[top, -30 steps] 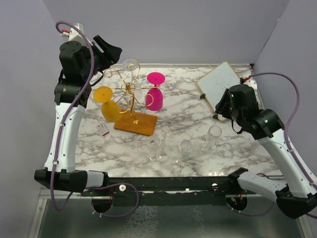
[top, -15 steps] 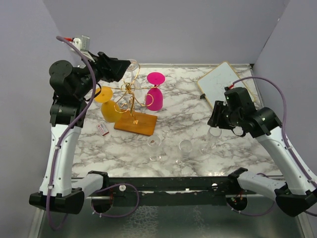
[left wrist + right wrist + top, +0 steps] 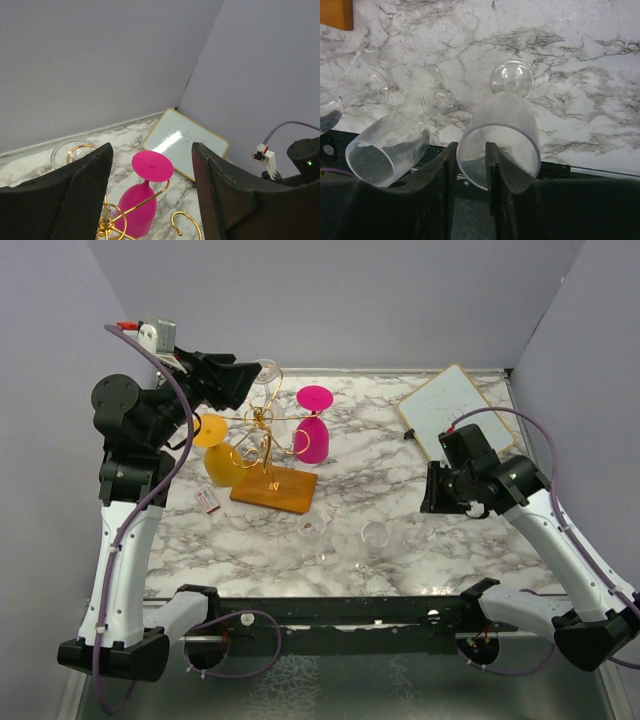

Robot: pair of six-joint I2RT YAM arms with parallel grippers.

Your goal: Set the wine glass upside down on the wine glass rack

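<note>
Right gripper [image 3: 471, 147], jaws narrowly parted, straddles the rim of an upright clear wine glass [image 3: 512, 115] near right; left gripper [image 3: 150, 155] gapes wide at the wine glass rack [image 3: 275, 490] far-left side

My left tool [image 3: 151, 155]: was raised high, fingers wide apart.
My right tool [image 3: 470, 147]: hung low, fingers close together, grip unclear.

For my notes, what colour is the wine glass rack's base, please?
Orange-brown base; best seen in the top external view.
</note>
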